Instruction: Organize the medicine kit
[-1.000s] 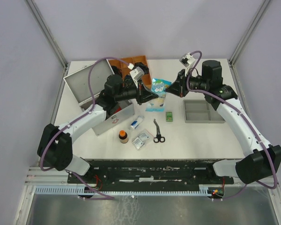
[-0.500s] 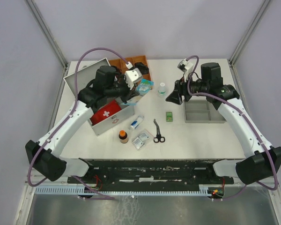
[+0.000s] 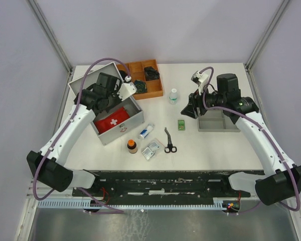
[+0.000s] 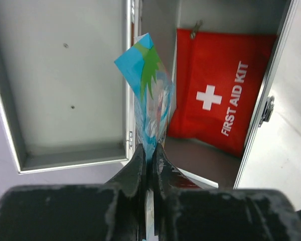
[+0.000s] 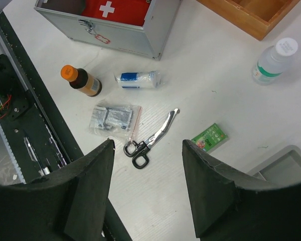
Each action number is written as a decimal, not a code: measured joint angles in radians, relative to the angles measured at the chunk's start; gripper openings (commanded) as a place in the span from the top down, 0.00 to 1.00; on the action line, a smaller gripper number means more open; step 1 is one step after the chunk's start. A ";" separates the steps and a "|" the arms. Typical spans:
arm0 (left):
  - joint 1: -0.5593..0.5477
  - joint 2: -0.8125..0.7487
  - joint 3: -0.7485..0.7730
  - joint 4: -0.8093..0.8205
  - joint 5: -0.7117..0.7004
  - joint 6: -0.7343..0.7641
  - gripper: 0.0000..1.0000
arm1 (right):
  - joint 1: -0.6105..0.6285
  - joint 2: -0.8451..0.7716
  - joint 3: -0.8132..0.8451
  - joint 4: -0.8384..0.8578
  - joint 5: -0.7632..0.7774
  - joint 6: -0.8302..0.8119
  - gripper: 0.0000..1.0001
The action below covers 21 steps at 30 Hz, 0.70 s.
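Note:
The medicine kit [image 3: 121, 130] is a silver case lying open at the left, its lid [image 4: 65, 90] swung back. A red first-aid pouch [image 4: 220, 100] lies inside it. My left gripper [image 4: 149, 150] is shut on a blue and green plastic packet [image 4: 150, 95] that hangs over the rear edge of the open kit. In the top view the left gripper [image 3: 112, 98] is above the kit's back corner. My right gripper [image 5: 148, 143] is open and holds nothing, behind and to the right of the scissors [image 5: 153, 138]. From above, the right gripper [image 3: 189, 108] is right of the table's centre.
In front of the kit lie a brown bottle with an orange cap [image 3: 132, 146], a bandage roll [image 3: 146, 131], a clear bag of sachets [image 3: 150, 149], the scissors [image 3: 169, 140] and a green packet [image 3: 181, 124]. A small white-capped bottle [image 3: 173, 96] stands mid-table. Wooden tray [image 3: 151, 93] behind, grey tray [image 3: 218, 129] at right.
Both grippers met at the packet mid-table a second ago. The right gripper opened and drew back right. The left arm carried the packet left, to above the open kit.

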 measured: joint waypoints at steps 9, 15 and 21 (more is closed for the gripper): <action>-0.002 0.079 -0.203 0.082 -0.135 0.006 0.95 | -0.006 -0.024 -0.024 -0.002 0.006 -0.018 0.34; -0.003 0.130 -0.299 0.202 -0.164 0.004 0.93 | -0.022 -0.034 -0.034 0.002 0.003 -0.019 0.34; -0.007 0.161 -0.346 0.328 -0.159 -0.025 0.87 | -0.035 -0.034 -0.041 0.002 0.002 -0.018 0.34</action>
